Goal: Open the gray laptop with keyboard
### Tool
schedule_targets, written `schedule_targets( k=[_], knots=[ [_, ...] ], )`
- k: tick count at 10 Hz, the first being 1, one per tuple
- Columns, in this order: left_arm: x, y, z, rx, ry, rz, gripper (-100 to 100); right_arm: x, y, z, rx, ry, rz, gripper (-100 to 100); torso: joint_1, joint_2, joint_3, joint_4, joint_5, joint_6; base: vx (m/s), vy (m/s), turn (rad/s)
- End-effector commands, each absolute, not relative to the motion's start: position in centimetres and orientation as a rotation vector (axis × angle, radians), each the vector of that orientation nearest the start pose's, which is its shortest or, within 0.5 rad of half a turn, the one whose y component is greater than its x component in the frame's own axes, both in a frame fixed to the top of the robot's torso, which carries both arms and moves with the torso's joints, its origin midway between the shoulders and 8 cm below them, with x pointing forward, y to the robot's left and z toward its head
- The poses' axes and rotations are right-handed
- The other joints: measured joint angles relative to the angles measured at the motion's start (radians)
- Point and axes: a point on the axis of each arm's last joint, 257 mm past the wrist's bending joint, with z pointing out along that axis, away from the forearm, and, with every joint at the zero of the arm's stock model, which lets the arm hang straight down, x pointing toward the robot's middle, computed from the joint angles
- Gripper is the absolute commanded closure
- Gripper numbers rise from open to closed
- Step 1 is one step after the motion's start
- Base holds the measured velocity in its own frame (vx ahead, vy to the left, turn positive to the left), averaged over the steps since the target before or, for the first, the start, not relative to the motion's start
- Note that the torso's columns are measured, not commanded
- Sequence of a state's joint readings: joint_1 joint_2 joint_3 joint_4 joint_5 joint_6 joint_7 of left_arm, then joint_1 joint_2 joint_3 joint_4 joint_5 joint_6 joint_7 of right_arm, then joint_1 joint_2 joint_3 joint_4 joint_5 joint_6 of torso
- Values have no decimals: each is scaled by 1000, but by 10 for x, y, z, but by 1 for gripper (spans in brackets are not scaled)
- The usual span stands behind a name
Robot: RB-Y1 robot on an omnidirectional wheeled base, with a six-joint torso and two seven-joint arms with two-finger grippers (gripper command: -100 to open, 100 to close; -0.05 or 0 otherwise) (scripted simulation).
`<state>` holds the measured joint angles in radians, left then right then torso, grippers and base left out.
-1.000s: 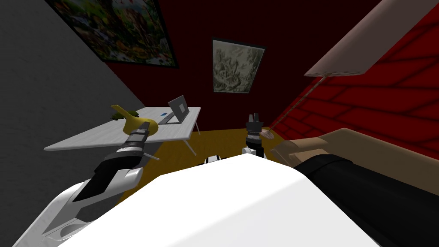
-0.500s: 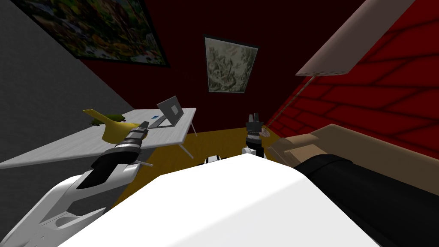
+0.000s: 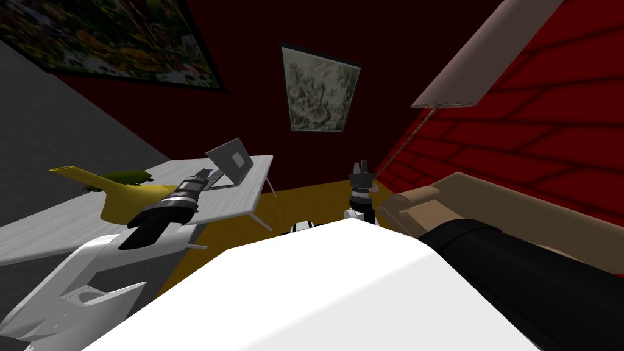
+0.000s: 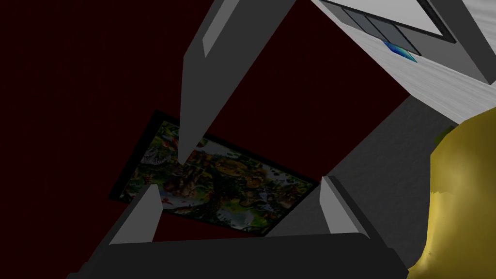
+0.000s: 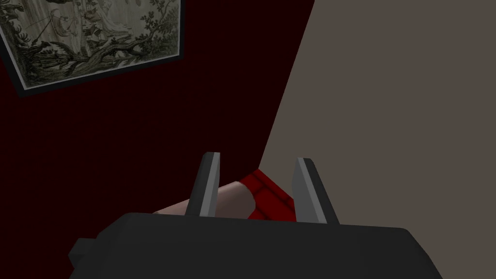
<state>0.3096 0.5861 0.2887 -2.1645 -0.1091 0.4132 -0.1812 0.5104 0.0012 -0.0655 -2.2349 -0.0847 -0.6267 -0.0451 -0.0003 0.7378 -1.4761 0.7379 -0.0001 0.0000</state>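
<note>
"Bench on the robot's left: what does it carry?" asks Ines.

"A yellow jug with a long spout at the near end. Farther along, toward the far corner, is the gray laptop, its lid standing at a slant above the base," says Tom.

"And the left claw?"

"It is stretched over the bench past the jug, just short of the laptop. Its blades are spread wide with nothing between them. Its wrist view has the keyboard off to one side and a grey slab crossing ahead of the fingers, likely the lid seen edge-on."

"So which step is this?"

"The reach, by the look of it; no contact with the lid can be made out. Next it would need a blade against the lid's free edge. Then it would push back around the hinge, gently enough that the base does not slide."

"The right claw?"

"It is held up mid-room, well apart from the bench, with its blades a little parted and empty. To the right of it is a tan sofa."
</note>
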Motion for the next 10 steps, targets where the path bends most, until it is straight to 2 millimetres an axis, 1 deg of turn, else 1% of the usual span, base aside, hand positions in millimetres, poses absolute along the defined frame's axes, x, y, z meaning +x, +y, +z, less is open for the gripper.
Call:
schedule_targets(
  k=[1, 5, 6, 7, 8, 9, 10],
  knots=[
    [453, 472, -57, -674, 1374, -248, -100, 323, -311, 26, 656, 489, 1338, 0, 0, 1, 0, 0, 0, 0, 73, 5, -102],
    [465, 491, -44, -677, 1371, -162, -100, 323, -311, 26, 656, 489, 1338, 0, 0, 0, 0, 0, 0, 0, 79, -1, -124],
    [463, 488, -46, -675, 1372, -176, -100, 323, -311, 26, 656, 489, 1338, 0, 0, 0, 0, 0, 0, 0, 39, 1, -15],
    [463, 498, -42, -695, 1362, -151, -100, 323, -311, 26, 656, 489, 1338, 0, 0, 3, 2, 1, 0, -1, 22, 27, -190],
    [463, 505, -39, -708, 1355, -137, -100, 323, -311, 26, 656, 489, 1338, 0, 2, 3, 2, 1, 0, 1, 18, 62, -217],
    [464, 500, -41, -697, 1359, -148, -100, 323, -311, 26, 656, 489, 1338, 0, 3, 2, 1, 1, 1, 0, 5, 33, -39],
    [463, 493, -44, -686, 1367, -162, 100, 323, -311, 26, 656, 489, 1338, 0, 0, 1, 1, 0, 0, -1, -5, -15, 218]
  ],
)
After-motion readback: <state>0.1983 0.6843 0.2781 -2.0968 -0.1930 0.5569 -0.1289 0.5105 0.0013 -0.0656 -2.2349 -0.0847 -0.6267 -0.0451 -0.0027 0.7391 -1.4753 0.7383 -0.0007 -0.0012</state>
